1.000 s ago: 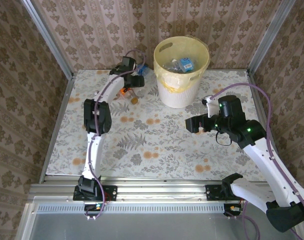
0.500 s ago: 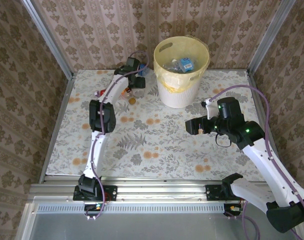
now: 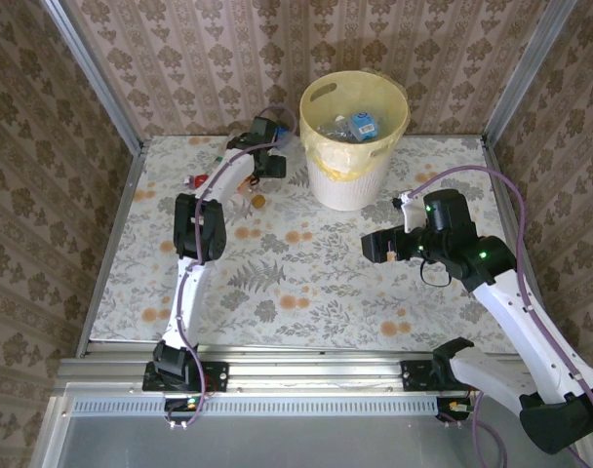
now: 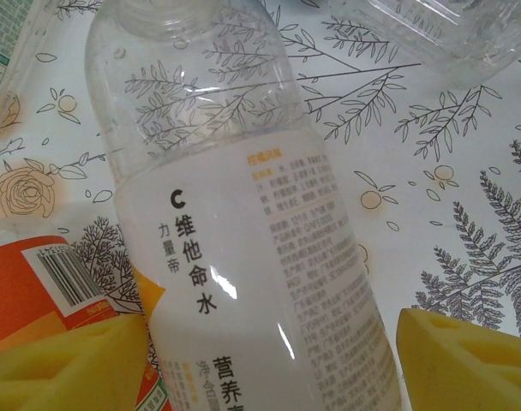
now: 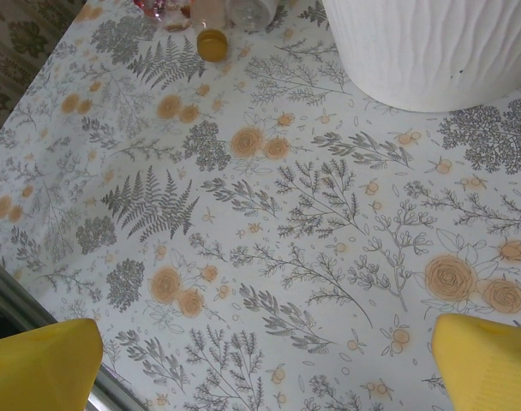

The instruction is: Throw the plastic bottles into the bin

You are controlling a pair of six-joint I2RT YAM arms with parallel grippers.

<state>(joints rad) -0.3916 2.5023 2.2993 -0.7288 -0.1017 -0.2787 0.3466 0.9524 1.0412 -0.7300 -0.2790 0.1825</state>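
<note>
While bottles are lying along the far edge, the left arm is reaching for one and the right arm is waiting.
Far left, a red-labelled bottle [image 3: 194, 180] is lying near the others, beside the left arm. The left gripper [image 3: 268, 161] is straddling a clear bottle [image 4: 243, 257], with its yellow fingers [image 4: 63, 360] sitting close at both flanks; whether they are pressing it cannot be told. An orange-labelled bottle [image 4: 46, 282] is lying just beside it, likely crowding the left finger. The bin [image 3: 350, 180] is standing just right of this gripper with its rim higher, so a lift before the swing is looking necessary. The right gripper [image 3: 375, 244] is hovering with jaws wide over bare cloth, probably parked there to be leaving the bin's approach free.
</note>
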